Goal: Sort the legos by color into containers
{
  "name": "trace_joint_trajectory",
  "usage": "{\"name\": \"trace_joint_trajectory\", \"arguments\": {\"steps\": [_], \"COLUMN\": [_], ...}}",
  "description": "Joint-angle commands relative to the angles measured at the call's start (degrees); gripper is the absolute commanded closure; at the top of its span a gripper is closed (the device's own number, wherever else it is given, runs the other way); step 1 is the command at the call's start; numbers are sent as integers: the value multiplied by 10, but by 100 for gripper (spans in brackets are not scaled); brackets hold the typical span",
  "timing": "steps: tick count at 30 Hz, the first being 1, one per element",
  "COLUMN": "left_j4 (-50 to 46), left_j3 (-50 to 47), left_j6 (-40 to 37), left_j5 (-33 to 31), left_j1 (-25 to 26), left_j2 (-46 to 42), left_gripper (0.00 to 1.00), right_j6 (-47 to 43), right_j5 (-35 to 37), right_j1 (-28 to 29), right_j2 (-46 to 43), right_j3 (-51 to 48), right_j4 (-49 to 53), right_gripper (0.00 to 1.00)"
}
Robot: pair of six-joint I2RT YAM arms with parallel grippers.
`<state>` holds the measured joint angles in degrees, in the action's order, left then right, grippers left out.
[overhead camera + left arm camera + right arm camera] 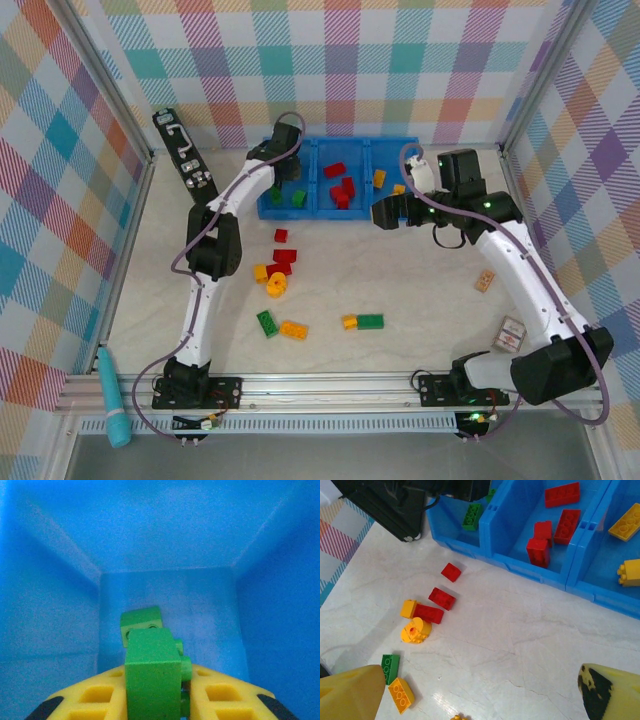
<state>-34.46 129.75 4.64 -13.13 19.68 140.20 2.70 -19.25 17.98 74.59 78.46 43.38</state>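
Inside the left compartment point(165, 595) of the blue tray point(520, 570) we log the left gripper point(157, 677) clamped on a green brick point(150, 660), a second green brick point(141, 622) beneath. Sorted: red bricks point(555, 527) in the middle, yellow-orange bricks point(626, 522) on the right. Outstanding: roughly nine loose bricks point(284, 256) on the table point(420, 290). The right gripper point(480, 692) hangs spread and empty near the tray front. A tan tile point(485, 281) lies well apart; we judge nothing obstructs.

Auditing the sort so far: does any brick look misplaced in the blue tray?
Nothing stands out. The left compartment holds green bricks, the middle compartment red bricks, the right compartment yellow bricks, and the left gripper holds a green brick above the green ones.
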Motion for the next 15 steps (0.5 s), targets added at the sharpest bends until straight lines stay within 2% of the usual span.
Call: {"name": "trace_joint_trajectory", "arguments": {"steps": [1,6,10,13,15], "left_j4": [-10,-26,-58,-82,-105], "left_j3": [29,25,16,-48,-120], "left_j6": [-10,-41,-75,-161,-250], "left_j5": [21,37,58,88,85], "left_j1": [-5,-4,4,33,75], "left_j2": [-12,-54,-112,-185,-239], "left_gripper": [65,50,50,49,48], "right_j6": [-7,-2,-3,-4,-4], "right_j5": [-4,-16,-21,-21,-20], "right_j1": [2,3,2,2,3], "right_j2": [6,17,15,3,-7], "right_j3": [3,10,16,13,11], "right_j4": [2,3,9,8,6], "right_gripper": [1,1,1,1,1]}}
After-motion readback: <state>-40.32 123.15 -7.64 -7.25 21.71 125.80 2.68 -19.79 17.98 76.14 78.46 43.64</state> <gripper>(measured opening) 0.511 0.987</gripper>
